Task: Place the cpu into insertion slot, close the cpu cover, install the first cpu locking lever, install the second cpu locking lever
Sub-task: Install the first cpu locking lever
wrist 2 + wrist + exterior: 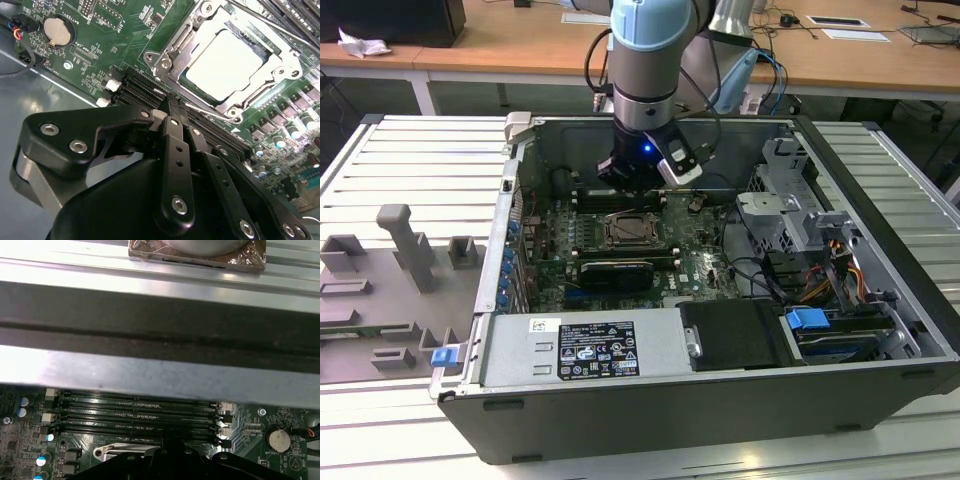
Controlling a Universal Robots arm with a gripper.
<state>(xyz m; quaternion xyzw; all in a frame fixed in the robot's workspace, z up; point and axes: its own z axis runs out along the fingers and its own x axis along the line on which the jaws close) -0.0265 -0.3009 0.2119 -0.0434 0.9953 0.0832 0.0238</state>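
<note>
The cpu [222, 65], with its pale metal top, lies flat in the insertion slot [161, 62] on the green motherboard. The silvery cpu cover [282, 62] lies down around it, framing the chip. Thin lever rods [252, 16] run along the frame's sides; I cannot tell whether they are latched. My gripper [172, 102] hovers just beside the socket, over the black memory slots, shut with nothing between its fingers. In the exterior view the gripper [632, 185] hangs inside the open computer case, right above the far side of the insertion slot [630, 230].
Long black memory slots [135, 412] lie between the socket and the case wall [150, 340]. A coin battery [59, 29] sits nearby on the board. A drive cage [790, 200] with cables stands at the exterior view's right, the power supply [580, 350] in front, grey fixtures [405, 250] outside.
</note>
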